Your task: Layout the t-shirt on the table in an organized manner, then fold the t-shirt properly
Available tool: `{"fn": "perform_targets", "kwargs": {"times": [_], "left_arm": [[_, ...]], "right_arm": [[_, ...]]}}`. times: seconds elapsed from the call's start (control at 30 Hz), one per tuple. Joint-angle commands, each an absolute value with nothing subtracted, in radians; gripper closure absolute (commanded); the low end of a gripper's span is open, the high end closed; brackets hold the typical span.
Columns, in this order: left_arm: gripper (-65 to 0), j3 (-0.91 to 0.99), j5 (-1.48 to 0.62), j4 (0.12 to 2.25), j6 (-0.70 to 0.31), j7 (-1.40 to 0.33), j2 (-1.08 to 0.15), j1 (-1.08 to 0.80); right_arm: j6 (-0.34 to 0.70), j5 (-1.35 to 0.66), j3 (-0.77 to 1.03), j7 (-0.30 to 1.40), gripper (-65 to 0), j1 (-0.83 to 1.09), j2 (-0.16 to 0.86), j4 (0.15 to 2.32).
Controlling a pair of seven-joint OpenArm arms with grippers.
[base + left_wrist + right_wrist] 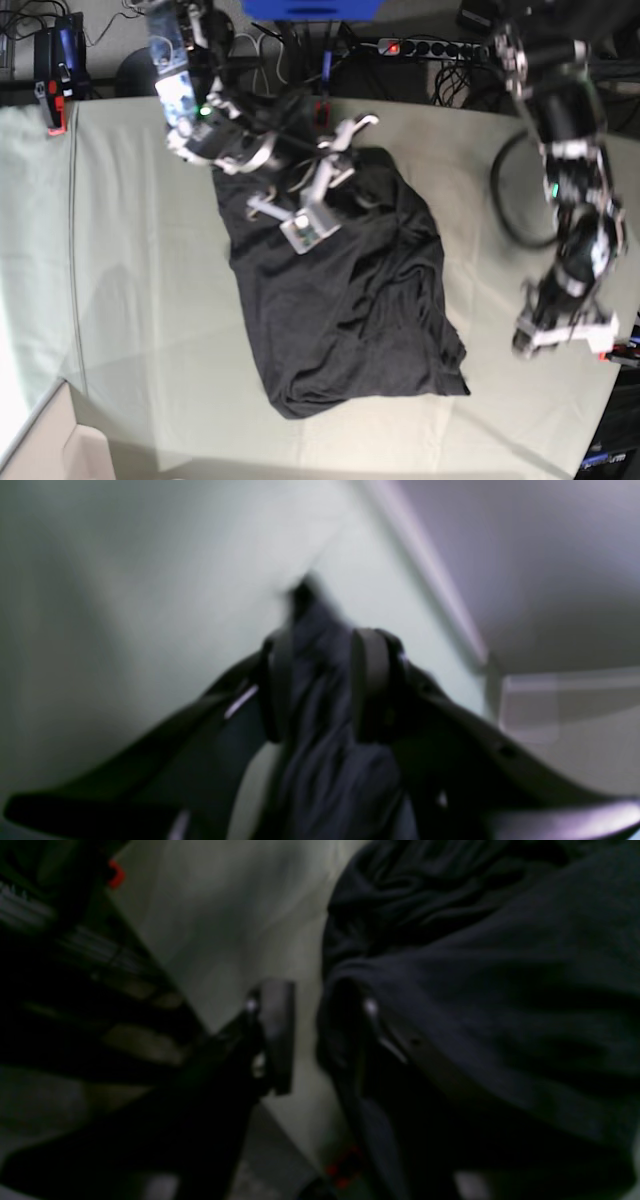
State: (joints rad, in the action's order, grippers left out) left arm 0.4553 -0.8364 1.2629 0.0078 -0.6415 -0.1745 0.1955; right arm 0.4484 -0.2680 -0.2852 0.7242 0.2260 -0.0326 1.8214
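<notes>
The black t-shirt (340,310) lies crumpled and roughly oblong in the middle of the table (130,250); no graphic shows. My right gripper (335,180) hangs over the shirt's far end. In the right wrist view it (307,1035) is open, with pale table (225,915) showing in the gap and one finger against the edge of the shirt (500,965). In the blurred left wrist view my left gripper (320,680) is partly open, with dark fabric (325,760) showing beyond it. In the base view that gripper (530,340) sits near the table's right edge, apart from the shirt's body.
Red clamps mark the table edges (55,120) (342,1165) (116,872). A power strip (430,47) and cables lie behind the table. The table's edge (430,570) runs close by the left gripper, with a clear box (550,705) beyond it.
</notes>
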Motion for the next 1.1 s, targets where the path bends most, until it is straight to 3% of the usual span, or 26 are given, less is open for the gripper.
{"fn": "perform_targets", "kwargs": {"times": [0.0, 0.17, 0.3, 0.5, 0.77, 0.93, 1.07], "left_arm": [[-19.9, 0.466, -0.891, 1.320, -0.002, -0.667, -0.180, 0.163], [-19.9, 0.466, -0.963, 1.442, -0.002, -0.707, -0.117, -0.059], [-19.9, 0.466, -0.961, 1.395, -0.004, -0.707, -0.054, -0.142], [-19.9, 0.466, -0.961, 1.280, -0.004, -0.707, -0.039, -0.113], [-19.8, 0.466, -0.964, 1.300, -0.004, -0.716, -0.044, -0.096], [-19.8, 0.473, -0.972, 1.428, -0.004, -0.716, -0.084, -0.196], [-19.7, 0.476, -0.974, 1.549, -0.004, -0.711, -0.120, -0.283]], "right_arm": [[0.453, -0.275, -0.259, 0.705, -25.4, 0.223, -0.028, 1.850], [0.453, -0.275, -0.114, 0.705, -34.4, 0.226, -0.028, 1.920], [0.453, -0.275, -0.042, 0.705, -34.5, 0.217, -0.022, 1.942], [0.452, -0.271, 0.016, 0.705, -34.6, 0.147, -0.022, 1.865], [0.452, -0.271, 0.016, 0.697, -34.4, -0.108, 0.042, 1.428], [0.452, -0.271, 0.015, 0.690, -34.5, -0.297, 0.053, 1.179], [0.447, -0.271, 0.013, 0.576, -34.5, -0.450, 0.064, 0.946]]}}
